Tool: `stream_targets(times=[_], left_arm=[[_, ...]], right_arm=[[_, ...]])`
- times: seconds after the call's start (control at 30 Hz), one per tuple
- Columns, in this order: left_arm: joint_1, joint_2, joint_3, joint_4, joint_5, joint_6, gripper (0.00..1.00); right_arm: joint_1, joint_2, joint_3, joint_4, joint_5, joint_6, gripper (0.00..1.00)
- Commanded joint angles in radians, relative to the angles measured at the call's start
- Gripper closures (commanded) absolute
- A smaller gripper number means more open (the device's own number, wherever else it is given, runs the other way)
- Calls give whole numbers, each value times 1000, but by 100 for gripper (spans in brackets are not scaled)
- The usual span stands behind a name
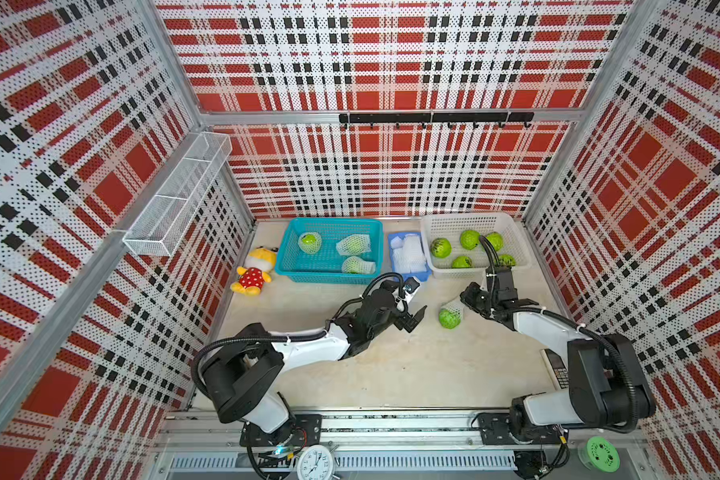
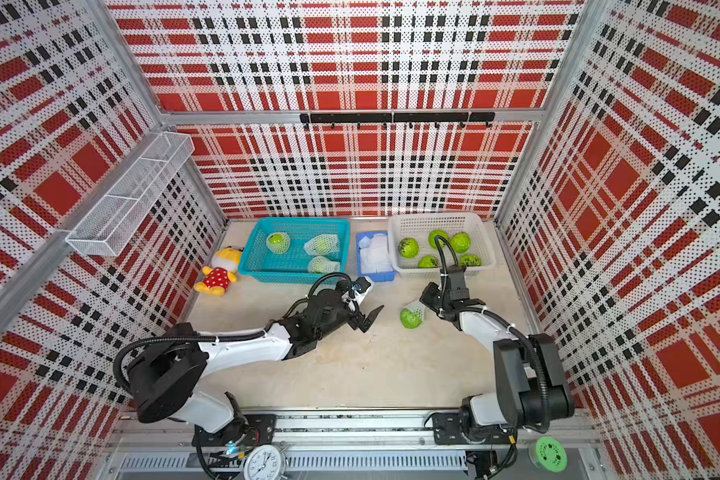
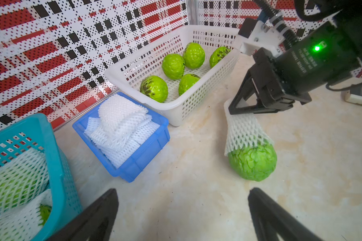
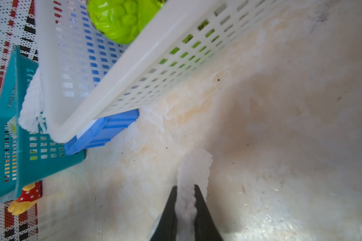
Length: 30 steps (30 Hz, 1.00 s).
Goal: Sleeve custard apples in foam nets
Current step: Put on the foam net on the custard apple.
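Half-sleeved on the surface (image 3: 322, 167), the custard apple (image 3: 253, 162) wears a seemingly soft, stretchy foam net (image 3: 246, 133), best held by its loose end, which the right gripper (image 4: 185, 188) pinches; the left gripper (image 3: 182, 190) hangs spread.

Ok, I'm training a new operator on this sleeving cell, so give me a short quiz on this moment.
1. How many bare custard apples lie in the white basket?
2. True or false: the left gripper is shut.
3. The right gripper pinches: A a bare fruit, B the foam net half over the tabletop custard apple, C nothing?
Key: 1 five; 2 false, open and empty; 3 B.
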Motion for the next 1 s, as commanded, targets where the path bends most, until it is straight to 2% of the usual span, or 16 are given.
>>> stream_targets(times=[0.0,0.23,0.47,0.63,0.97], left_arm=[[-11,-9,1,20,-26,-11,0],[-16,-55,-52,34,-96,-22,0],[-34,-103,-116,62,-191,-40,0],[-60,-129,-170,94,-259,-65,0],[-103,-143,-218,140,-340,-125,0]], right_arm=[[36,-52,-23,6,32,-21,85],[160,-127,-56,-24,134,-42,84],[324,-224,-125,-18,303,-49,82],[400,-304,-169,-32,383,-73,81],[427,-368,-213,41,365,-122,76]])
